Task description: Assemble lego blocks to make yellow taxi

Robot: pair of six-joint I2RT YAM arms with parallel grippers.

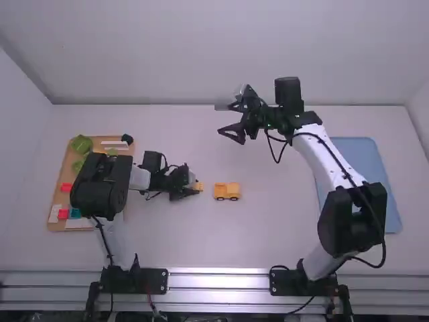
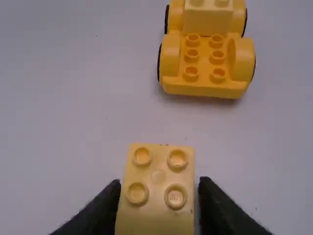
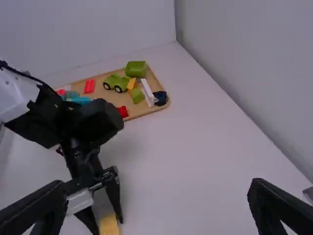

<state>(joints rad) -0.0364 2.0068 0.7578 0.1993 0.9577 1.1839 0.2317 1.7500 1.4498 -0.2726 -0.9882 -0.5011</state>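
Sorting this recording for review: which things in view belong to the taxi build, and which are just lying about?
Taxi build:
yellow wheeled base
yellow block on the base
yellow four-stud brick, between the left tool's fingers

Apparently just lying about:
wooden tray
on it, green toy car, red block
blue tray

The yellow car bottom (image 2: 205,88) sits flat, right way up, on the tabletop (image 1: 268,235). It has black on its wheels (image 2: 159,61) and six round bumps you can see. A lighter yellow block (image 2: 208,18) sits on its other end. The loose yellow block (image 2: 159,176) has four bumps on top. It is between the left tool's closing fingers, near the car bottom, but not touching it
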